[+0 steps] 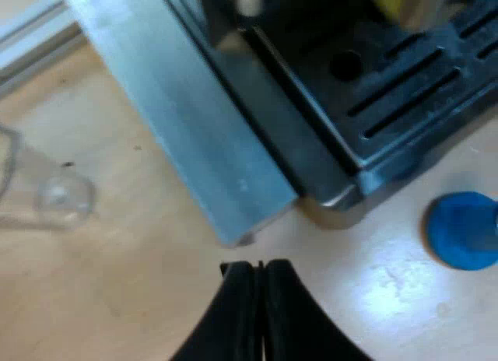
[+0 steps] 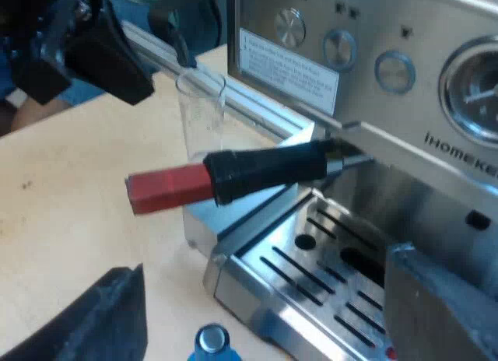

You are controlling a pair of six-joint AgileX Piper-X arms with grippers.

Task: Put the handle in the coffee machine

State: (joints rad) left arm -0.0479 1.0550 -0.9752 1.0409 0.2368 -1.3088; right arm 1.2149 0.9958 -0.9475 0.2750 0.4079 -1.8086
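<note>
Handle [image 2: 264,168] is seated under the head of the machine [image 2: 366,19]. Its metal end goes in beneath the front panel, and its black shaft and red end [image 2: 167,188] project outward above the tray corner, carried by the machine alone. Neither gripper touches it. In the left wrist view, the glass [image 1: 47,191] stands on the desk [image 1: 117,299] apart from the machine, judged clear of the working path, and a metal rail [image 1: 194,135] runs along the machine's side. Left gripper [image 1: 259,269] hangs over the desk just off the rail's end, fingers pressed together with nothing between them, which reads as a parked posture. Tray [image 1: 405,89] is slotted to drain, and the blue tamper [image 1: 463,230] rests on the desk near the tray corner. In the right wrist view, right gripper [image 2: 263,268] is released: its fingers are spread wide before the tray, lower than the handle, and hold nothing. Judgement: insertion appears done, but the shaft sits at an angle to the front, so a full turn to the locked position cannot be confirmed. Writing: the front lettering reads "IHOMEKE", with the rest cut off. A white label [image 2: 288,61] carries print too small to read, and the gauge [image 2: 471,85] markings are illegible.
</note>
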